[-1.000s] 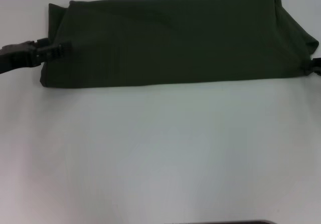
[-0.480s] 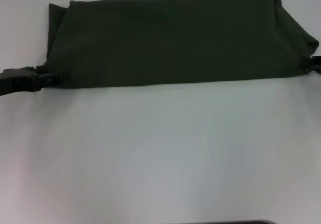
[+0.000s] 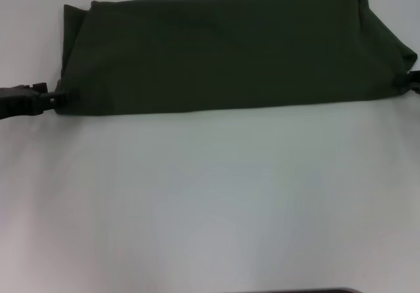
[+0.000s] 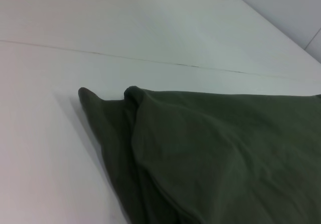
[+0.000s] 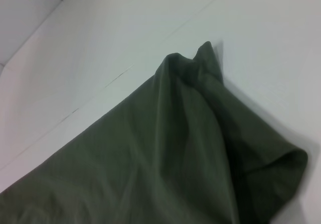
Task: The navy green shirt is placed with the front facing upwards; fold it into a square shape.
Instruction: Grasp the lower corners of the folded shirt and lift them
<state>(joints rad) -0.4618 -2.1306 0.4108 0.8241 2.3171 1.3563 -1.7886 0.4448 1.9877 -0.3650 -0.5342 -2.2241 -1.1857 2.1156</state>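
Observation:
The navy green shirt (image 3: 230, 50) lies folded into a long band across the far part of the table, plain green side up, with no lettering showing. My left gripper (image 3: 54, 98) sits at the band's near left corner, touching its edge. At the band's right end, by a bunched fold, only the tip of my right gripper (image 3: 413, 83) shows at the picture's edge. The left wrist view shows the layered left end of the shirt (image 4: 225, 153). The right wrist view shows the rumpled right end of the shirt (image 5: 165, 153). Neither wrist view shows its own gripper.
The white table (image 3: 210, 201) stretches bare from the shirt toward me. A dark strip (image 3: 295, 290) shows at the very near edge. Thin seams cross the table surface beyond the shirt in both wrist views.
My left gripper has moved from the middle of the shirt's left edge toward me and outward, to the near left corner. The shirt and the right gripper have stayed put.

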